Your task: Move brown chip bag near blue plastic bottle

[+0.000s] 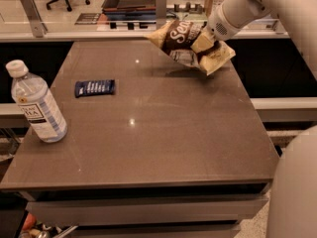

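Gripper (pixel 208 40) pinches the brown chip bag (pixel 178 37) above the table (pixel 163 133) at far right; blue plastic bottle (pixel 37 105) stands near left.

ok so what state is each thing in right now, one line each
chip bag: held clear of the table over its far right part, tilted and crumpled
gripper: at the far right of the table, shut on the chip bag's right side
bottle: standing upright near the table's left edge, cap on
bar wrapper: lying flat on the table, apart from the bottle
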{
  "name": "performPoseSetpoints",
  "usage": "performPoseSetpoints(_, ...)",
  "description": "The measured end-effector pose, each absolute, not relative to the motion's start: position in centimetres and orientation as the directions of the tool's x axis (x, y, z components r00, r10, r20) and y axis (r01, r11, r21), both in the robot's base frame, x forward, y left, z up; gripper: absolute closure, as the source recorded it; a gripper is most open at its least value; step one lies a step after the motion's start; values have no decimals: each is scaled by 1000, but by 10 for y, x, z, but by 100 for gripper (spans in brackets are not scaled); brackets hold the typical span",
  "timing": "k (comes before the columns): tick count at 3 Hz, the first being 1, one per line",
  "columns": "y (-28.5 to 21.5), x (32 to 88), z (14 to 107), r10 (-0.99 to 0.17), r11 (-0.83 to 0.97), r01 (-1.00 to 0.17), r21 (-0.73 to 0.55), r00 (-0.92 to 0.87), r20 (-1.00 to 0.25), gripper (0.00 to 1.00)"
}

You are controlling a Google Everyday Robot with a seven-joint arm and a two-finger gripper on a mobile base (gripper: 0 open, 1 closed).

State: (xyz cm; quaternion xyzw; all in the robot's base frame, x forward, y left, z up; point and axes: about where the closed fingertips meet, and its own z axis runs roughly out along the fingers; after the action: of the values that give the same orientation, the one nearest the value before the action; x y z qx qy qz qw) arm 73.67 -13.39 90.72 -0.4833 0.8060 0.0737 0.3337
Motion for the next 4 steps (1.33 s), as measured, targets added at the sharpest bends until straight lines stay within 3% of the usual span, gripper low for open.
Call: performPoseSetpoints(4, -64, 603, 937, -725, 399, -886, -237, -146, -673, 100)
